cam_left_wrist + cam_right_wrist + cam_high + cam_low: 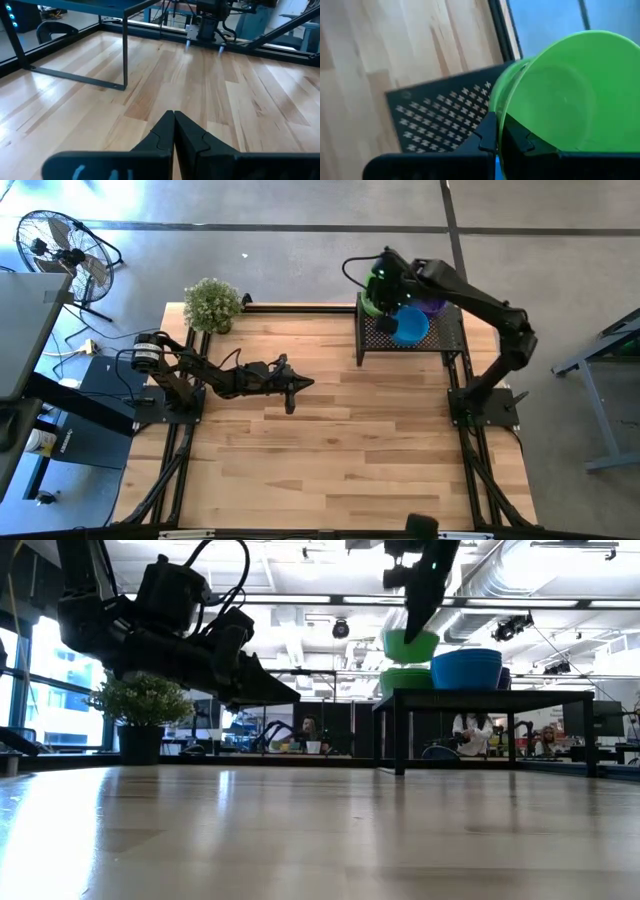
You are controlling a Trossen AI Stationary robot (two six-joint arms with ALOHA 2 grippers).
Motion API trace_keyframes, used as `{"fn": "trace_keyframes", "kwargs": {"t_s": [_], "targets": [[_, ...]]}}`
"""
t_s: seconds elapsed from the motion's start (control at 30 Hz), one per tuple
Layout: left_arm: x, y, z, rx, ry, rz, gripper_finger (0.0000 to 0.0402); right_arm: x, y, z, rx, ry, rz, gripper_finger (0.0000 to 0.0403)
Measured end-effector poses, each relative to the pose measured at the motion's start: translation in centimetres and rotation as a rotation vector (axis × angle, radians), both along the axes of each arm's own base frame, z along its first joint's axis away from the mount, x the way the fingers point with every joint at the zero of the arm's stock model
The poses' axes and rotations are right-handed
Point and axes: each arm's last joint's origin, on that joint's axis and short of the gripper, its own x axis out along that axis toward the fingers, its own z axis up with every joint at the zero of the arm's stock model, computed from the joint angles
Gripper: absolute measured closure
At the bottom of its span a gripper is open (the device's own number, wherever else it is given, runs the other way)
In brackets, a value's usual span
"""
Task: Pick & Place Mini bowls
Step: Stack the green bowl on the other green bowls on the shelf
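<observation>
Already my right pincer (496, 131) is clamped on a green mini bowl's (570, 90) rim, lifted just above the green stack (405, 680) at the black rack's (440, 335) left end; bare desk (340, 440) lies below-left. Left pincer (174, 131) waits together, mid-desk.

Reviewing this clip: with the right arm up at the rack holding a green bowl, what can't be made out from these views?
- Bowl counts: in the high view the right gripper and its arm cover much of the stacks on the black mesh rack.
- Purple bowls: only a sliver shows past the arm in the high view.
- Held green bowl: cut off by the right wrist picture's edge.
- Blue stack: layers too small to count in the low view.
</observation>
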Motion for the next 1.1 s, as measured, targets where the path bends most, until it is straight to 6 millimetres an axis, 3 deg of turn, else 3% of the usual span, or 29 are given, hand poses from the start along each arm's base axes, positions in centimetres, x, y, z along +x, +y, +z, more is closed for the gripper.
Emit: {"fn": "trace_keyframes", "kwargs": {"t_s": [0.17, 0.33, 0.6, 0.93, 1.1], "targets": [[0.0, 0.0, 0.0, 0.000, 0.000, 0.000, 0.0401, 0.0, -2.3, -1.6, 0.035, 0.027, -0.015, 0.0401], [0.0, 0.0, 0.0, 0.000, 0.000, 0.000, 0.0401, -0.2, -3.2, -2.0, 0.075, 0.013, -0.020, 0.0399], [0.0, 0.0, 0.0, 0.000, 0.001, -0.001, 0.0401, -0.3, -3.4, -2.1, 0.100, -0.009, -0.015, 0.0401], [0.0, 0.0, 0.0, 0.000, 0.001, -0.001, 0.0401, 0.6, -4.1, -3.6, 0.120, 0.040, -0.025, 0.0393], [0.0, 0.0, 0.0, 0.000, 0.002, -0.002, 0.0401, 0.5, -4.1, -3.6, 0.119, 0.046, -0.021, 0.0360]]}}
